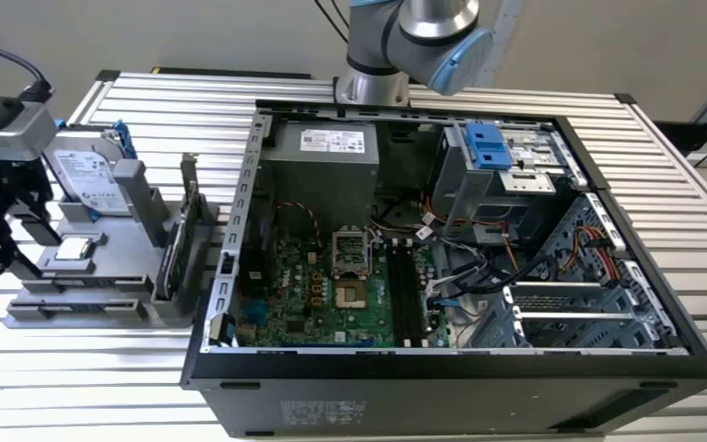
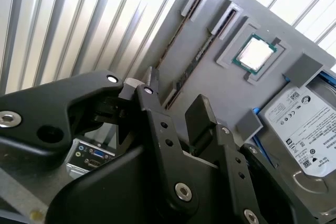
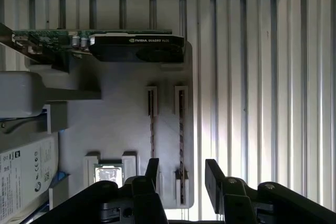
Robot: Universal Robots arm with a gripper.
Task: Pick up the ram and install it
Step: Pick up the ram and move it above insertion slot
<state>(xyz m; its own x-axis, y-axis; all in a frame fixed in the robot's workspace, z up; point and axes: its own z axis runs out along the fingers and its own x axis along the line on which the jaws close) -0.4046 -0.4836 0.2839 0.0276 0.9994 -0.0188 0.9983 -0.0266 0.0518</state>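
Ram (image 3: 181,129) stands on its edge in a slot of the gray holder (image 3: 115,119), which sits on the slatted bench (image 1: 685,212) at the exterior view's left. A second thin stick (image 3: 152,129) stands in the neighbouring slot, just beside it. The hand (image 3: 184,179) hangs over that holder with its black fingers (image 3: 215,174) spread apart and nothing gripped between them; in the first wrist view the ram runs in line with the gap. Going rightward in the exterior view, the holder also carries a silver hard drive (image 1: 84,170) with blue rails, a square processor chip (image 1: 75,249) and an upright graphics card (image 1: 188,235). Right of that lies the open computer case (image 1: 452,396), its green motherboard (image 1: 329,295) facing up with long black slots (image 1: 405,295) near the middle and a blue bracket (image 1: 489,145) on the drive cage at its far side. The arm (image 1: 422,37) rises behind the case
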